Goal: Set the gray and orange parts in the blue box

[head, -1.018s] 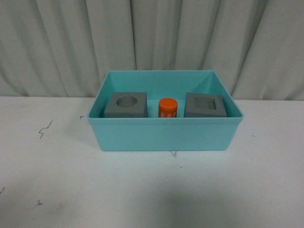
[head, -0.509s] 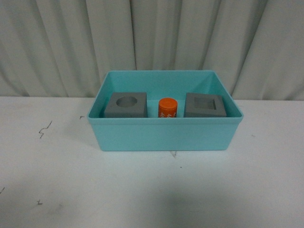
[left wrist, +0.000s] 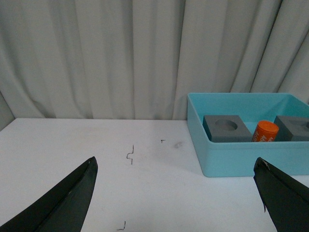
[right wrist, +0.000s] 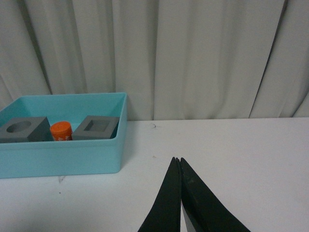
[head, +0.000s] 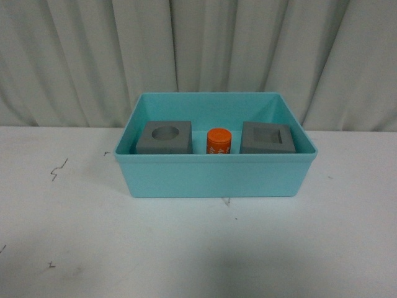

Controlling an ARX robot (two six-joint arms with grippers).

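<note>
On the white desk (head: 186, 248) sits the blue box (head: 214, 177), holding both gray cubes (round-recessed (head: 164, 138) left, square-recessed (head: 267, 138) right) with the orange cylinder (head: 219, 141) between. Left end effector (left wrist: 176, 193) gapes wide; right end effector (right wrist: 178, 186) is pressed together, empty.

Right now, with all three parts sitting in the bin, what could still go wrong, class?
Little looks at risk. The blue box holds both gray cubes and the orange cylinder. The cylinder stands upright and loose between them, so a bump to the box might topple it. The left claw is wide open and the right claw shut, both clear of the box; a careless sweep could nudge it.
</note>
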